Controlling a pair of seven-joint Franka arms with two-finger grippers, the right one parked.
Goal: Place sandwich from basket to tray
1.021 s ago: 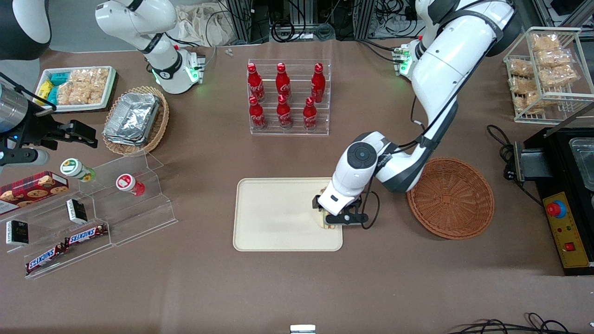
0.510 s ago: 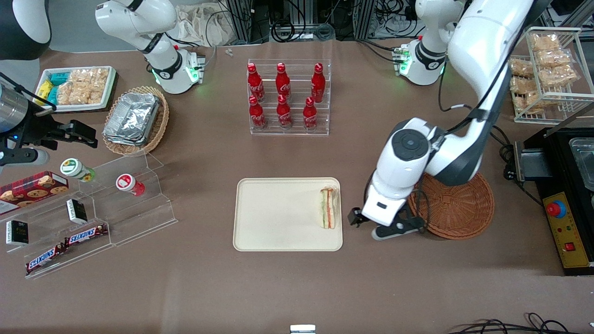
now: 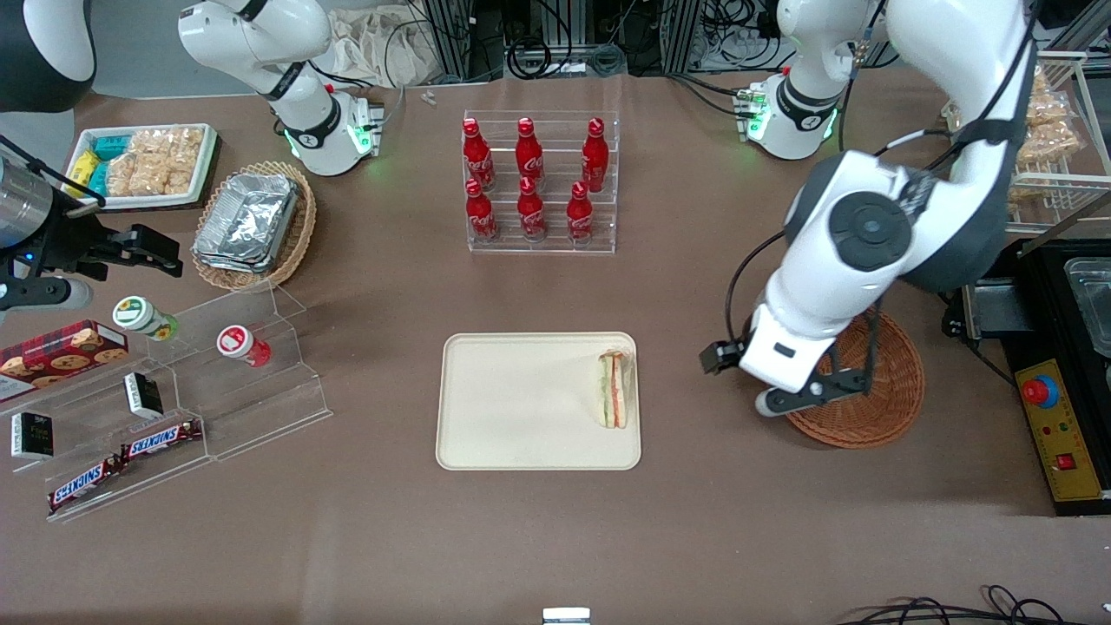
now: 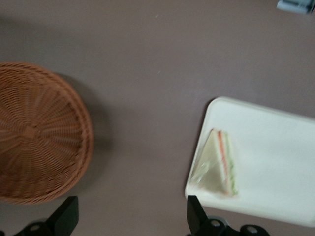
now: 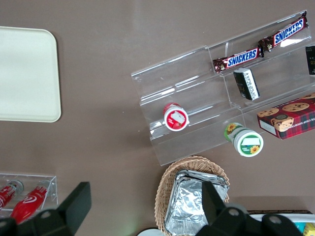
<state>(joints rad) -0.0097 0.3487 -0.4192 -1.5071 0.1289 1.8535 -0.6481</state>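
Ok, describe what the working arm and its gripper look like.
The left arm has glossy white rounded shells with dark grey joint sections and a round dark grey cap on the wrist joint. Black cables run along it. Its base glows green. The gripper, above the table between basket and tray, has black fingers, spread open.

Reddish-brown woven basket (image 3: 877, 395), cream tray (image 3: 512, 408), sandwich (image 3: 614, 388) striped orange and green.

A robotics lab dressed as a snack shop — cola bottles (image 3: 529, 184) racked in acrylic, Snickers bars (image 3: 161, 439) on clear steps — with cable bundles (image 3: 555, 39) and aluminium framing at the table's edge.
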